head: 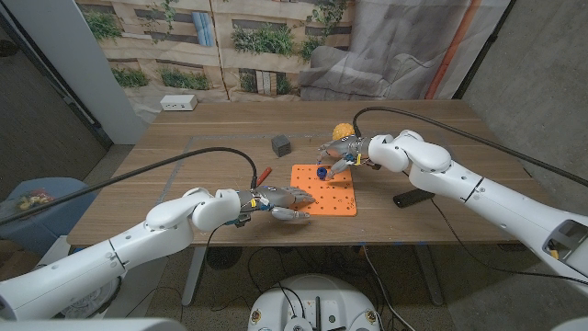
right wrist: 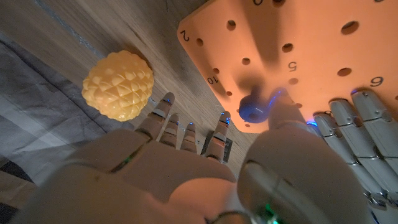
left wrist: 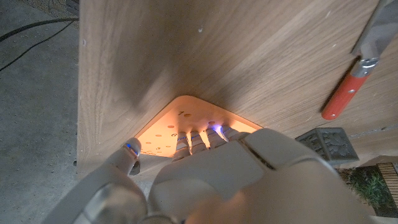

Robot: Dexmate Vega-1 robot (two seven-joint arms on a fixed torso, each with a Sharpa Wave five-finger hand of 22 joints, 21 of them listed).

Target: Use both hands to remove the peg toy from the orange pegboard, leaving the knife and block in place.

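A: Nearest, what is the left hand (head: 276, 202) doing?

B: It rests on the near-left corner of the flat orange plastic pegboard (head: 333, 198), fingers laid out over the board's edge. It grips nothing; by my reading it is there to pin the board to the wooden worktop (head: 184, 175).

A: And the peg itself?

B: The small blue round-headed peg toy (head: 321, 171) stands in a hole near the middle of the board's far edge. The right hand (head: 342, 154) is at it: in the right wrist view the thumb is at the knob (right wrist: 252, 107) while the other fingers are still open, short of it. The pinch is not yet closed.

A: How will it handle?

B: Light, stiff and smooth, I judge, so likely slippery. Take it by the knob from opposite sides and pull straight up; a tilted pull could jam the stem or drag the thin board along.

A: Anything farther off?

B: The red-handled knife (head: 262, 173) lies left of the board, the dark grey cube block (head: 280, 144) beyond it, and a yellow bumpy ball (head: 344, 130) past the right hand. All sit apart from the peg.
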